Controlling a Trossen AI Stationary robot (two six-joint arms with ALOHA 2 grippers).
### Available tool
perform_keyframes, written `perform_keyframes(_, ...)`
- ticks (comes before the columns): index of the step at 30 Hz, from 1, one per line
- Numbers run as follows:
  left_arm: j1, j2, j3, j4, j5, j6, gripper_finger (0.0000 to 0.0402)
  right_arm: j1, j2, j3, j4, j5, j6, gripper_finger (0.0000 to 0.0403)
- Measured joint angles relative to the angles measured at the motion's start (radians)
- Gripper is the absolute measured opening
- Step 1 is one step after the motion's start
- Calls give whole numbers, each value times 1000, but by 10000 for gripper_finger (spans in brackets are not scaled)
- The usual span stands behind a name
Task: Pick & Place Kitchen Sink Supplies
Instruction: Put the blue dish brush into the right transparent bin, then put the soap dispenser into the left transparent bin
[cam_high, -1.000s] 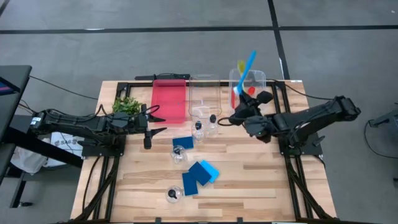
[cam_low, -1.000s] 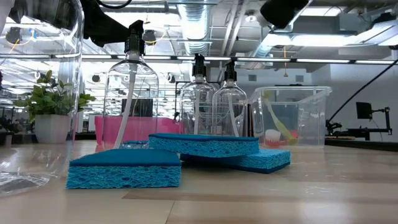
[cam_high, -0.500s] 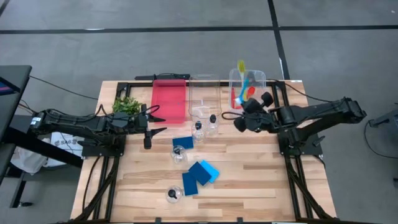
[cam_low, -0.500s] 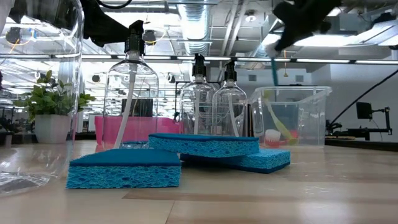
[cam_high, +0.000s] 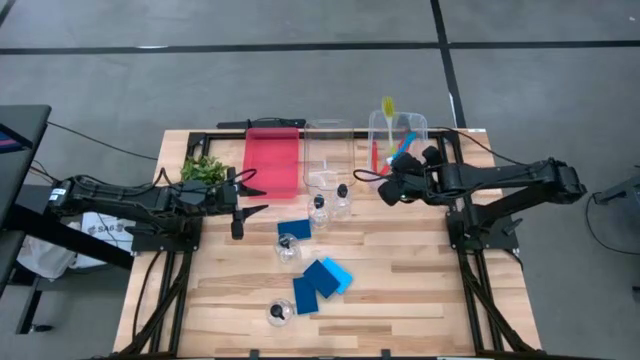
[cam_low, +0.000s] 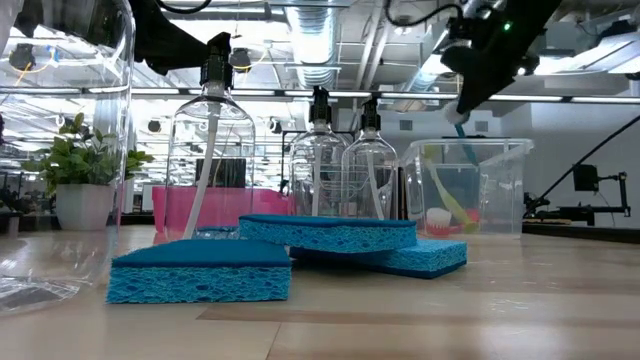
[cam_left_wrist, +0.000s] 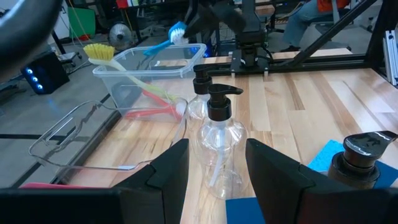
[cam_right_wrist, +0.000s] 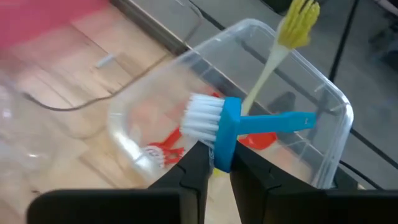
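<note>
The right pincer (cam_right_wrist: 214, 163) pinches the blue brush (cam_right_wrist: 249, 124) by its head over the bin (cam_right_wrist: 329, 99) near the surface's (cam_high: 420, 290) far edge; the handle's end is visible. The left pincer (cam_left_wrist: 214, 168), agape, faces bottles (cam_left_wrist: 217, 149).

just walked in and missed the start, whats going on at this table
The right gripper is pinching the blue brush by its head end over the clear bin at the table's far right, which already holds a yellow-green brush and a red brush. The left gripper waits open by the plant. Blue sponges and clear bottles lie on the table.
</note>
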Motion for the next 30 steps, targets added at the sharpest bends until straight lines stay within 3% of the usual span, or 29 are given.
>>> perform_keyframes(7, 0, 0, 0, 0, 0, 0, 161, -43, 50, 0, -4, -4, -25, 85)
perform_keyframes(20, 0, 0, 0, 1, 0, 0, 161, -21, 50, 0, 0, 20, -45, 173)
perform_keyframes(25, 0, 0, 0, 1, 0, -3, 161, -14, 50, 0, 1, 51, -40, 177)
perform_keyframes(30, 0, 0, 0, 1, 0, -6, 161, 48, 40, 0, 4, 121, -39, 156)
